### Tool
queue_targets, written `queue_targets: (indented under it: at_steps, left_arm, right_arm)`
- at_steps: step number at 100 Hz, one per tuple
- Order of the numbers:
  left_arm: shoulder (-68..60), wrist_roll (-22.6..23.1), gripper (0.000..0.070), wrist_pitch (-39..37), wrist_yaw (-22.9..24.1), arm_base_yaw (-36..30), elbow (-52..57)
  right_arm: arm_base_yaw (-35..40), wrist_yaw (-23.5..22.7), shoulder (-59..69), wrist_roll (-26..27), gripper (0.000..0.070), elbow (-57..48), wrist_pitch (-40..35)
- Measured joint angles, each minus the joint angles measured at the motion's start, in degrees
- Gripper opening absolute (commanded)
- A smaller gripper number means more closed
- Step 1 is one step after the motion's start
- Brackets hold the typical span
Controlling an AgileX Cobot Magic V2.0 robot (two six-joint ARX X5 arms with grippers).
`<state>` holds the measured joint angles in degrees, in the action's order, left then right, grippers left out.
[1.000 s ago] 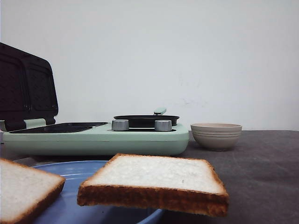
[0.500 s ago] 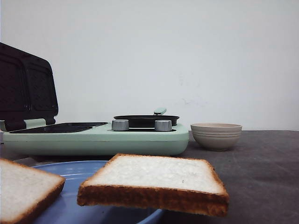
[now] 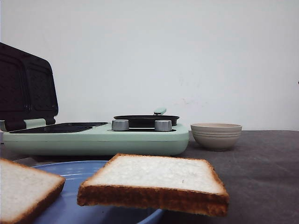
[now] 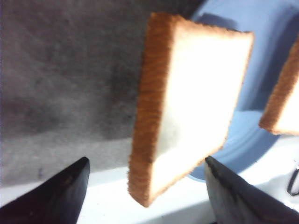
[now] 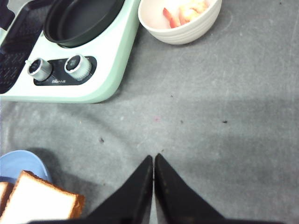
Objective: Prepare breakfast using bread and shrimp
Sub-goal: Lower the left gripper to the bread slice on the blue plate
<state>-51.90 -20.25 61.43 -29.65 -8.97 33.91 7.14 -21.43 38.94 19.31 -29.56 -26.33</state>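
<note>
Front view: blue plate, nearest the camera, carries two bread slices. One slice overhangs the plate's right rim, crust edge outward, seemingly so a gripper can reach it. Second slice sits at the plate's left side. Behind the plate: mint breakfast maker, lid raised so the sandwich plates are exposed for loading; small black pan on its right half. Beige bowl just right of the maker.

Left wrist view: left gripper, jaws spread wide, straddles the overhanging slice without touching; probably lined up to grasp.

Right wrist view: right gripper, jaws pressed together, empty, over bare table right of the plate. Bowl holds shrimp.
</note>
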Motion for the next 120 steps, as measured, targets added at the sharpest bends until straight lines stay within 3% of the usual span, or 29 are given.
queue_targets:
  at_steps: [12,90,120]
  left_arm:
    - [-0.28,0.0,0.0434,-1.16,-1.77,-1.09,0.0]
    - [-10.08,-0.04,0.0427,-8.81,-2.03,-11.39,0.0]
    - [-10.08,-0.04,0.0084,-8.79,-1.99,-11.43,0.0]
  right_arm:
    - [0.0,0.0,0.0,0.0,0.0,0.0,0.0]
    - [0.0,0.0,0.0,0.0,0.0,0.0,0.04]
    - [0.0,0.0,0.0,0.0,0.0,0.0,0.04]
